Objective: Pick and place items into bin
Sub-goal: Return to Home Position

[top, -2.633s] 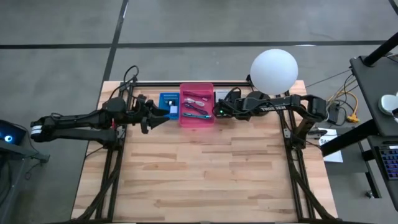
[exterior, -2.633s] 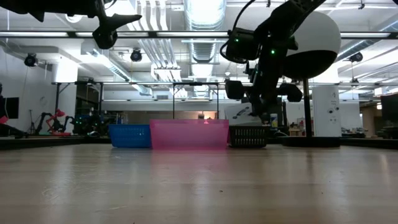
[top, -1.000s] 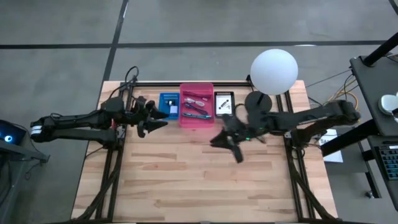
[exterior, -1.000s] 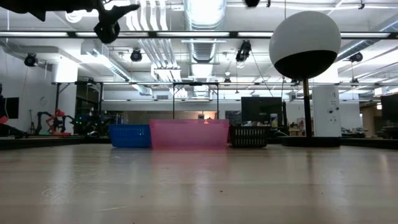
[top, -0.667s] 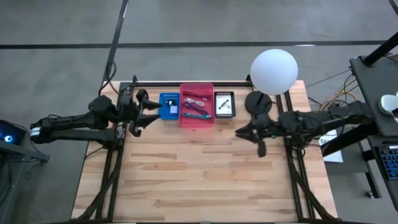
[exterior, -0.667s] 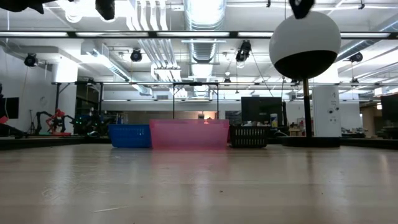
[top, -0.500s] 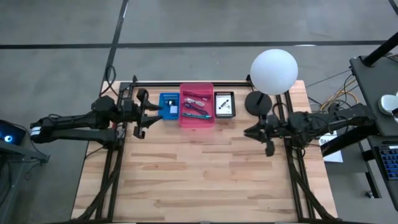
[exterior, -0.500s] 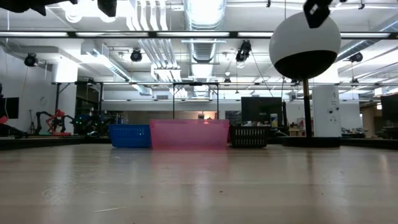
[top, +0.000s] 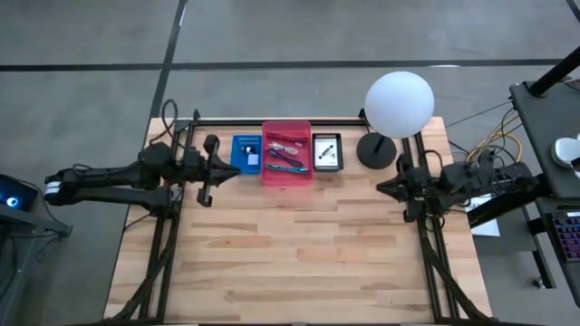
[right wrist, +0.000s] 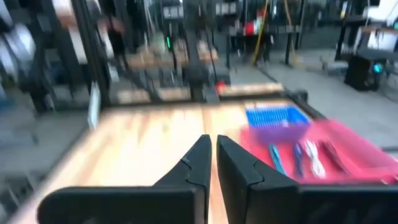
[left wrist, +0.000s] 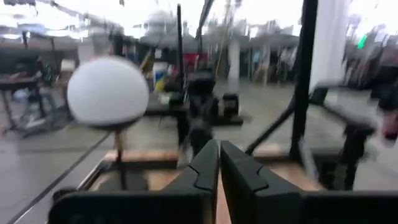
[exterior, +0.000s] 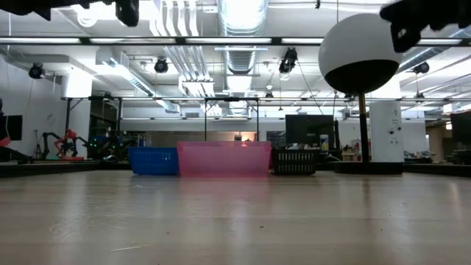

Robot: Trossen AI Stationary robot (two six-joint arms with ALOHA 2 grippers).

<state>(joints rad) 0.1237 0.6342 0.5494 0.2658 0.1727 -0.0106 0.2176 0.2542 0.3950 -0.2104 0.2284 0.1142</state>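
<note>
The pink bin (top: 287, 172) stands at the table's far edge with a few slim things of different colours lying on its floor. A blue bin (top: 245, 154) is to its left. A black tray (top: 327, 152) with a white card is to its right. My left gripper (top: 227, 170) hovers shut and empty just left of the blue bin, pointing right. My right gripper (top: 385, 186) hovers shut and empty at the table's right edge, pointing left. In the right wrist view, the shut fingers (right wrist: 212, 152) face the pink bin (right wrist: 348, 155).
A white globe lamp (top: 399, 104) stands on a dark round base (top: 374, 149) at the far right, close to my right arm. In front of the bins there is bare wooden tabletop (top: 290, 244). Dark frame rails run along the table's sides.
My left gripper has shut empty and drawn back a little toward the table's left edge. My right gripper has swung from the table's middle back to the right edge, beside the lamp base. The bins have not moved, but the white card, earlier tilted up above the black tray, now lies flat in it.
</note>
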